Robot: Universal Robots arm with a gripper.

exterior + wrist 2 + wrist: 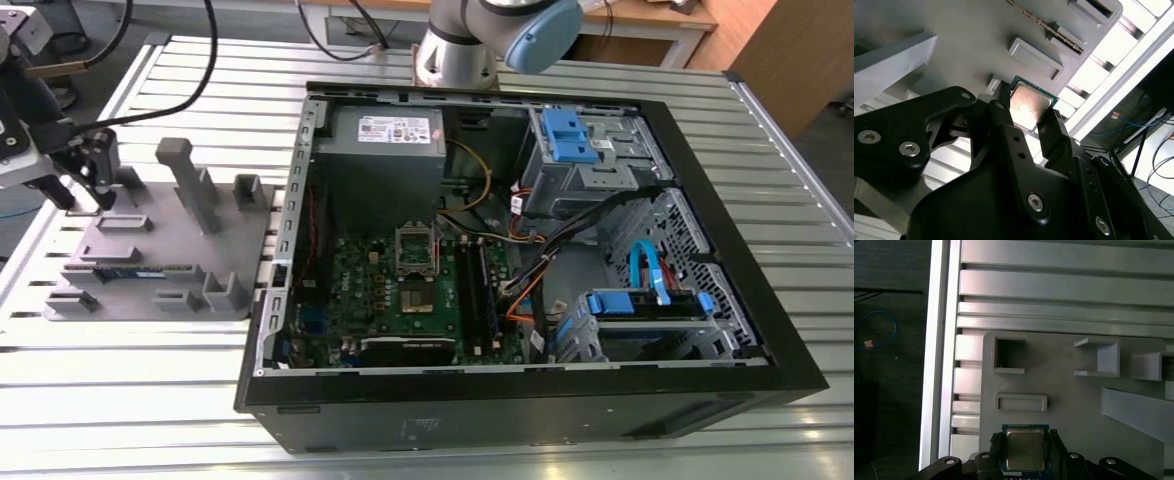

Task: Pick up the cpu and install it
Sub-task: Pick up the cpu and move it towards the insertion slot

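The cpu (1025, 450) is held above the grey fixture plate (1074, 405), silver top up, near the plate's edge. The gripper (1025, 439) grips it with its black fingers (997, 456) closed, one on each side of the chip and against its edges. In the second wrist view the cpu (1030, 102) sits in the gap between the two fingers (1054, 131), held clear of the plate (954, 35).

Just past the cpu on the plate is a shallow rectangular pocket (1021, 402), and past that a deeper square pocket (1009, 356). In the exterior view the gripper (83, 172) hangs at the plate's (167, 235) far corner. A memory stick (130, 270) lies nearer the plate's front.

The plate rests on a slatted aluminium table (134, 400). Beside the plate, to the exterior view's right, an open computer case (534, 405) shows its motherboard and socket (416, 250). Beyond the case stand the arm's base (461, 55) and a wooden bench (667, 15).
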